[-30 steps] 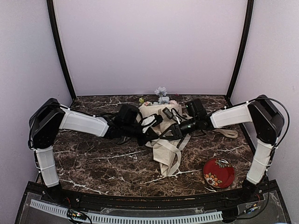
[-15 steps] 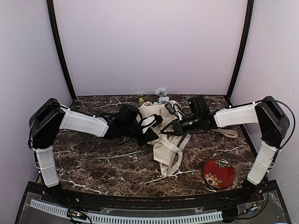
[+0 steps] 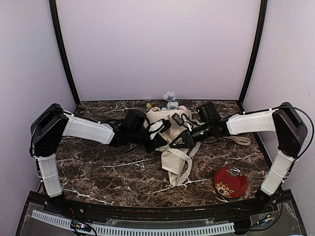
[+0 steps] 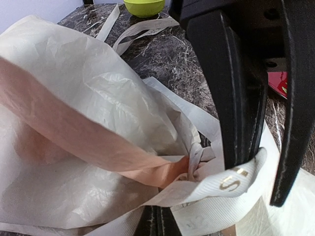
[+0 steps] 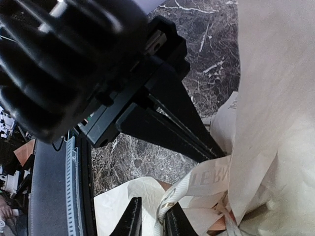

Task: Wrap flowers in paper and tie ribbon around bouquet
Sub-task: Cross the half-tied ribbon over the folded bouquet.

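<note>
The bouquet [image 3: 161, 118] lies mid-table, its cream paper [image 4: 74, 98] wrapped round the flowers [image 3: 170, 100], which show at the far end. A peach fold of paper runs to the knot in the left wrist view. The cream ribbon [image 4: 231, 183] with gold letters is tied at the bouquet's neck. My left gripper [image 3: 160, 139] [image 4: 158, 222] is shut on the ribbon just beside the knot. My right gripper [image 3: 178, 141] [image 5: 152, 219] meets it from the right. Its jaws stand slightly apart, with a ribbon [image 5: 206, 181] loop between them, lying against one finger.
A red patterned plate [image 3: 230, 182] sits near the front right. A loose ribbon tail [image 3: 241, 140] trails under the right arm. A lime-green bowl [image 4: 143, 6] shows beyond the bouquet in the left wrist view. The paper's lower end [image 3: 177, 164] spreads toward the front.
My right gripper has shifted a little, up and then back down toward the left gripper at the knot. The left arm and the bouquet have stayed put.
</note>
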`<state>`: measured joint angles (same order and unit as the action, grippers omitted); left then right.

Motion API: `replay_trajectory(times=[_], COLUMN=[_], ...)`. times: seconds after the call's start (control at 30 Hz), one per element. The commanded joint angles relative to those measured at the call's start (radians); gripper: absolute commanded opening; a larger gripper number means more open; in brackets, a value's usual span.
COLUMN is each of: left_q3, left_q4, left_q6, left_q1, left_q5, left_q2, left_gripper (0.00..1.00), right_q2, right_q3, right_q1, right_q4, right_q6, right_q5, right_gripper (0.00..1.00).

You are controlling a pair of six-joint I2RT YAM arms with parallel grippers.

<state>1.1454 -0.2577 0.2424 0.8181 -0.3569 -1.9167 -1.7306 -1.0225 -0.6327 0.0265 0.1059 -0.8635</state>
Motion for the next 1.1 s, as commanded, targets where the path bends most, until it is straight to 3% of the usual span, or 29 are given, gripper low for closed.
replay_trajectory(times=[0.0,0.1,0.3,0.67,0.83,0.97,1.07], left_q3=[0.015,0.009,-0.006,0.002,0.002,0.002,0.004], left_q4=[-0.037,-0.065,-0.095,-0.073,-0.072,-0.071,-0.068], left_q6=[-0.024,-0.04,-0.054,-0.04,-0.038,-0.037,-0.034], left_q1=[0.0,0.001,0.001,0.001,0.001,0.001,0.0], left_q5=[-0.012,-0.048,-0.078,-0.086,-0.089,-0.088,-0.085], left_q2=[0.015,0.015,0.01,-0.014,-0.015,-0.015,-0.014], left_gripper=[0.0,0.0,0.0,0.0,0.0,0.0,0.0], right_q2=[0.014,0.004,0.054,0.092,0.096,0.074,-0.001], right_q3=[-0.026,-0.069,-0.086,-0.081,-0.065,-0.035,-0.059], right_q1=[-0.013,-0.02,-0.018,0.071,0.128,0.135,0.126], right_q4=[0.112,0.246,0.342,0.256,0.132,0.021,0.057], right_q6=[-0.07,-0.145,-0.188,-0.105,0.001,0.079,0.045], right_q5=[-0.007,0.057,0.105,0.053,0.11,0.216,0.181], right_gripper=[0.21,0.27,0.36,0.61,0.54,0.28,0.23])
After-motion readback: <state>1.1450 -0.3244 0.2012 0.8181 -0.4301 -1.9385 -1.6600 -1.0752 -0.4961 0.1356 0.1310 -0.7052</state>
